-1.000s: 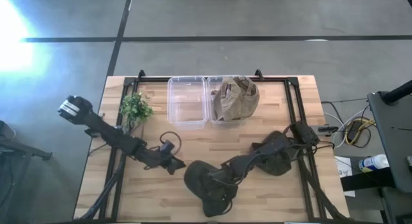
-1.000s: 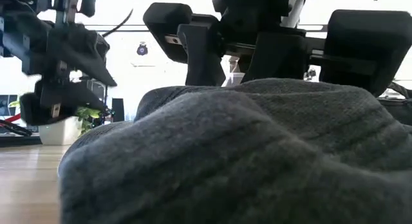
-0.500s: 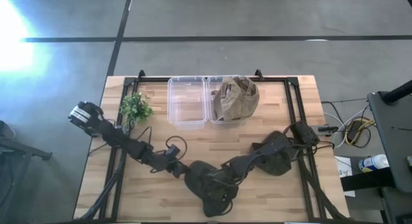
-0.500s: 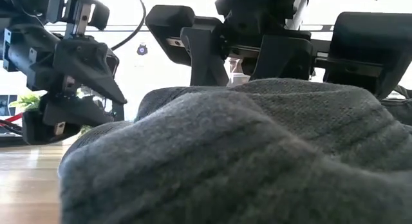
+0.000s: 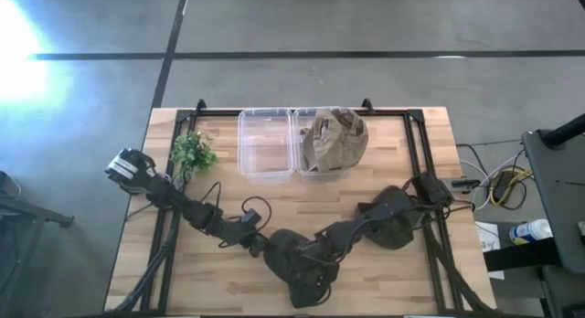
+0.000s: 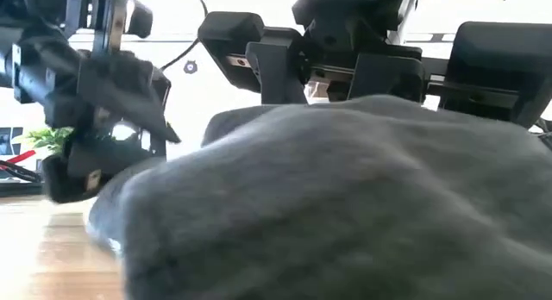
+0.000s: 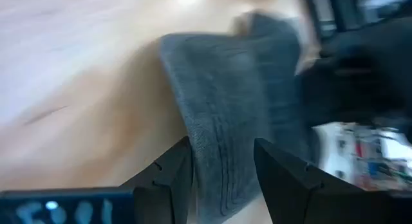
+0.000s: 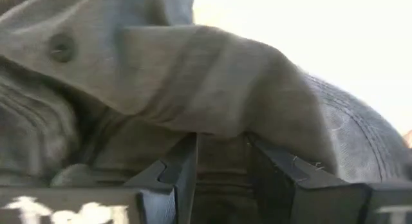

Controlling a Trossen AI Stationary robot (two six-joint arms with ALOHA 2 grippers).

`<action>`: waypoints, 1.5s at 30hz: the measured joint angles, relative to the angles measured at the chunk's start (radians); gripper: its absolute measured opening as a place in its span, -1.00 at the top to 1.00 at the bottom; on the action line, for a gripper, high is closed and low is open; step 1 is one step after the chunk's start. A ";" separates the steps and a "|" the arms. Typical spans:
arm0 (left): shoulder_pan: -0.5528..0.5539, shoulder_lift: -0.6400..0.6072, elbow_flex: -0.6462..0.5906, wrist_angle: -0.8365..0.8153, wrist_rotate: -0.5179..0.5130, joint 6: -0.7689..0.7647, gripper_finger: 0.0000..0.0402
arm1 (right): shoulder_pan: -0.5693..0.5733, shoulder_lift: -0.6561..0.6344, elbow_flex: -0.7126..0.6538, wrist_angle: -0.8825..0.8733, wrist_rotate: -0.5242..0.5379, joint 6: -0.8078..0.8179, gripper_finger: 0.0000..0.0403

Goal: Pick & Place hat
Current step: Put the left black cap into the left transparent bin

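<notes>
A dark grey hat (image 5: 294, 263) lies on the wooden table near its near edge and fills the low view (image 6: 345, 205). My left gripper (image 5: 262, 248) is at the hat's left side, open. In the left wrist view its fingers (image 7: 223, 166) stand on either side of the stitched brim (image 7: 222, 121). My right gripper (image 5: 315, 254) comes from the table's right and is shut on the hat's cloth (image 8: 222, 153). My left gripper has the hat's brim edge (image 7: 219, 185) between its two fingers, coming slanting from the table's left. Whether the fingers touch the brim, I cannot tell. My right gripper pinches a fold of the hat's cloth (image 8: 222, 130) between its two fingers (image 8: 174, 172), near a round button (image 8: 61, 47). It comes slanting from the table's right. The hat rests on the table.
Two clear bins stand at the far edge: the left one (image 5: 265, 144) holds nothing, the right one holds a tan hat (image 5: 334, 140). A small green plant (image 5: 192, 153) stands far left. A dark olive cloth lump (image 5: 395, 228) lies under my right arm.
My left gripper has moved toward the table's right and near edge until its fingers reached the hat's brim. The gap between its fingers looks the same. In the low view the hat's outline has shifted and its top stands slightly higher.
</notes>
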 joint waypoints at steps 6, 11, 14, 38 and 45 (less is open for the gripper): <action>0.001 0.029 0.049 0.108 0.038 0.124 0.26 | -0.001 0.000 -0.003 0.000 0.024 -0.003 0.39; 0.006 0.014 0.092 0.020 0.054 0.209 0.60 | -0.002 -0.006 -0.003 -0.013 0.091 0.009 0.39; 0.010 0.001 0.109 -0.046 0.047 0.227 0.90 | -0.002 -0.020 -0.004 -0.031 0.157 0.034 0.39; -0.005 -0.451 0.465 -0.840 -0.416 0.722 0.98 | 0.017 -0.586 -0.009 -0.278 0.622 0.901 0.39; 0.029 -0.454 0.741 -1.377 -0.813 0.752 0.98 | 0.011 -0.681 -0.026 -0.280 0.804 1.000 0.39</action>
